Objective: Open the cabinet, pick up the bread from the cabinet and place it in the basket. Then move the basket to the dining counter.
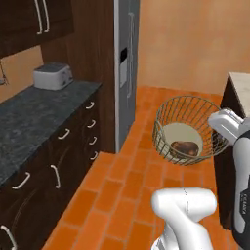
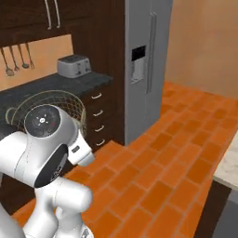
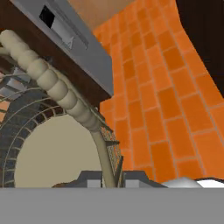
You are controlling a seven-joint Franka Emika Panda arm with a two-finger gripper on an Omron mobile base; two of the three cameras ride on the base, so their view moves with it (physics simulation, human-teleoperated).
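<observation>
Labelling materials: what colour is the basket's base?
Pale cream disc in the basket, clearest in left base view.

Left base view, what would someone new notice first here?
The wire basket hangs in mid-air above the orange brick floor, with the dark bread lying on its pale base. The gripper is shut on its rim. Behind stand the steel fridge and a toaster on the black counter.

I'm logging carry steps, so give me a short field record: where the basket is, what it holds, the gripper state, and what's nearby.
basket: held in the air above the brick floor, tilted
bread: inside the basket, on its pale base
gripper: shut on the basket's wire rim
dining counter: just right of the basket
nearby: toaster on dark worktop; fridge
</observation>
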